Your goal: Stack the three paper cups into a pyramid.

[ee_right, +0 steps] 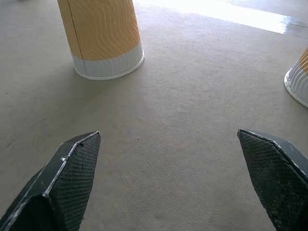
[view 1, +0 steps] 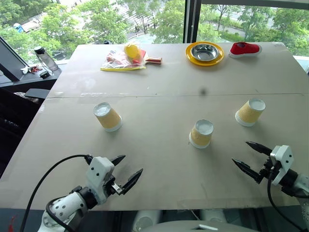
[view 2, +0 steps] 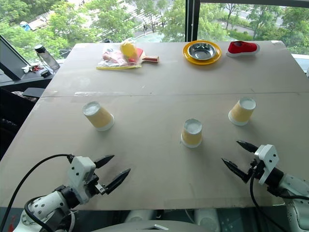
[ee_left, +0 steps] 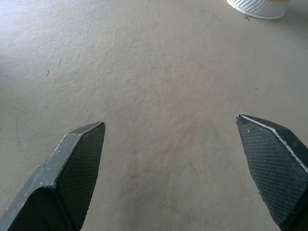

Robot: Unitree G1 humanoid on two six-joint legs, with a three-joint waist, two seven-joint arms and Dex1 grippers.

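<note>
We are holding both the left gripper (view 1: 126,168) and right gripper (view 1: 247,156) released at the table's (view 1: 159,82) near edge, three paper cups (view 1: 201,133) standing apart, unstacked.

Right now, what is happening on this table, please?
A two-armed robot is about to stack three paper cups into a pyramid, but nothing is stacked yet. The left cup, middle cup and right cup stand upside down, apart from each other, on the table. The left gripper and the right gripper are both open and empty, near the front edge, touching no cup.
</note>
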